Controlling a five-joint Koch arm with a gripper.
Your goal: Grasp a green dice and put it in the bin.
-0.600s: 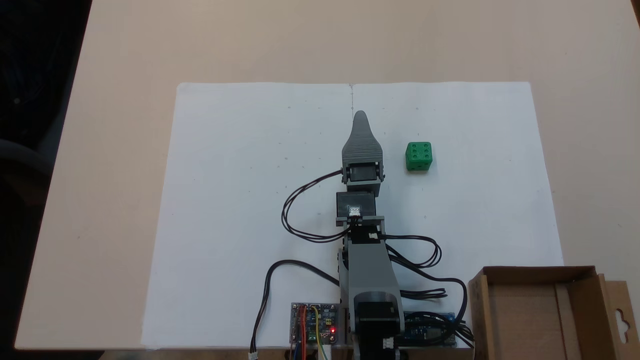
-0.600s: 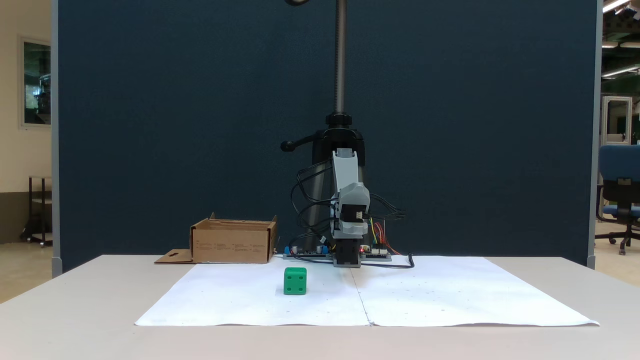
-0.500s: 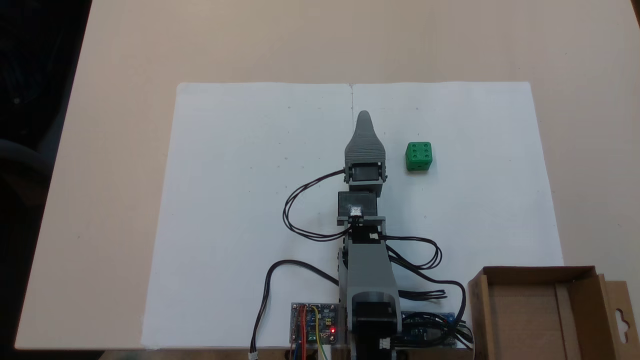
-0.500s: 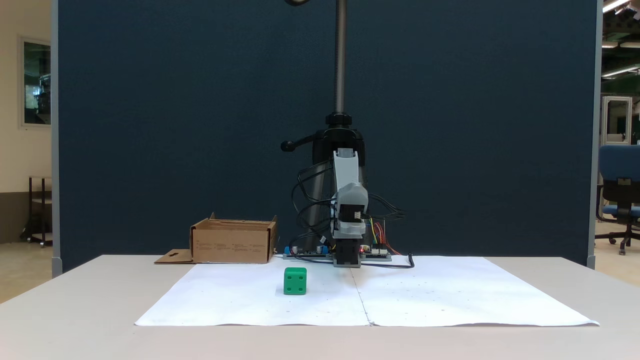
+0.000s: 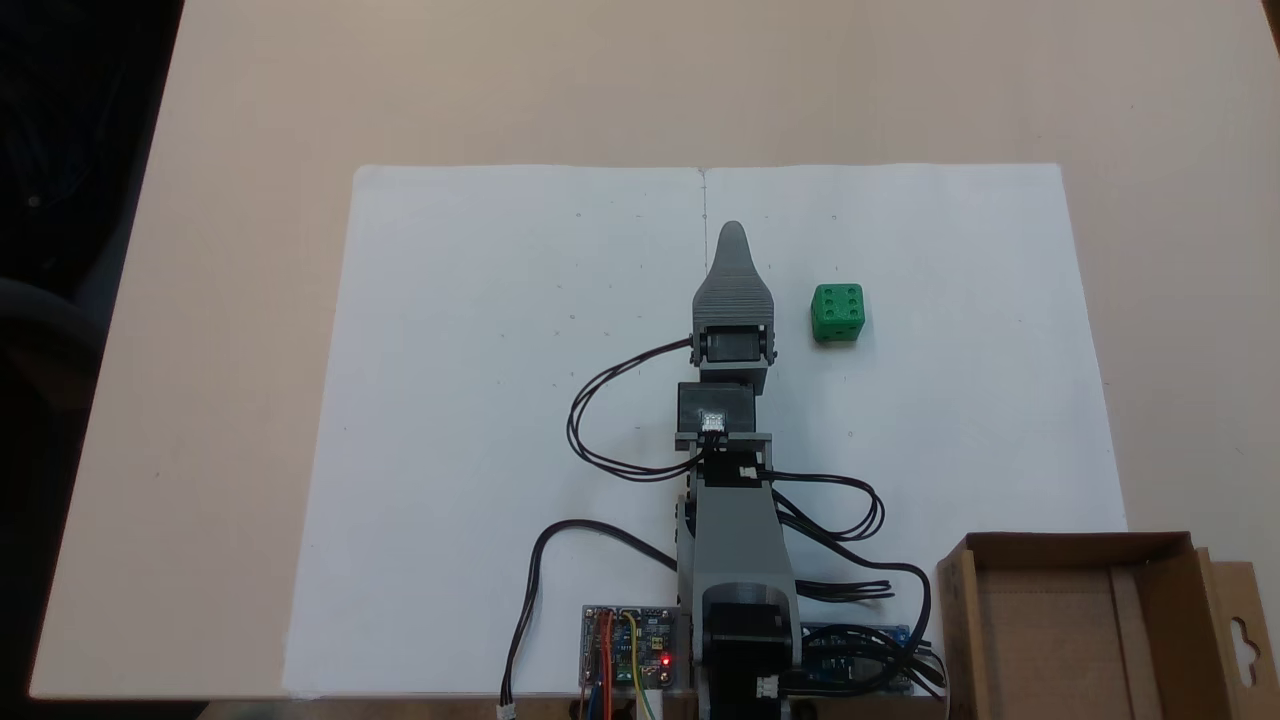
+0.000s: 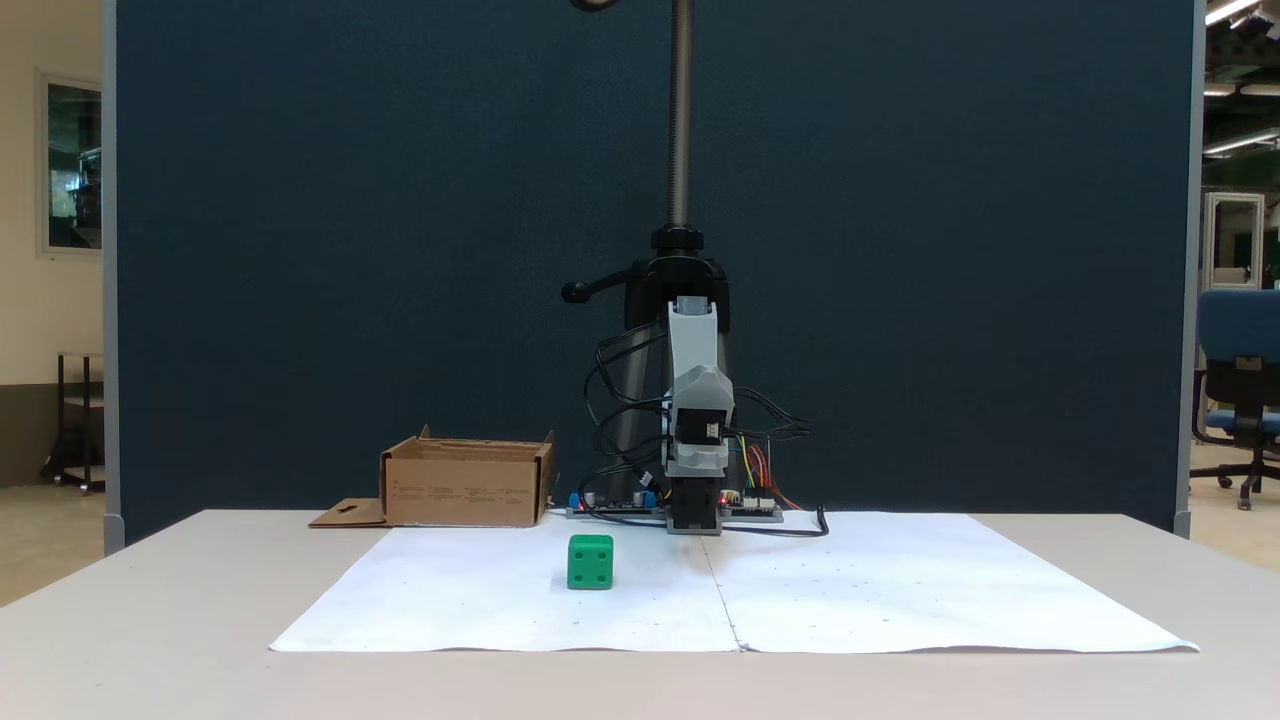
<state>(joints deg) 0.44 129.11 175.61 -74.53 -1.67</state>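
The green dice [image 5: 838,313] sits on white paper, and in a fixed view from above it lies to the right of my gripper [image 5: 732,232] with a clear gap between them. From the front the green dice [image 6: 590,561] stands left of the arm [image 6: 692,340]. The gripper hangs above the paper pointing away from the arm's base. Its jaws lie one over the other, so only one grey tip shows. Nothing is visibly held. The bin [image 5: 956,620], an open brown cardboard box, stands beside the arm's base; its wall [image 6: 465,492] faces the front camera.
Two white paper sheets [image 5: 500,400] cover the middle of the table. Circuit boards [image 5: 628,660] and looping black cables [image 5: 600,420] sit around the arm's base. The bin's flap [image 5: 1240,630] sticks out sideways. A camera pole [image 6: 681,110] and a dark partition stand behind the arm.
The gripper has swung slightly toward the dice, to the right in the view from above. The dice and the bin have not moved.
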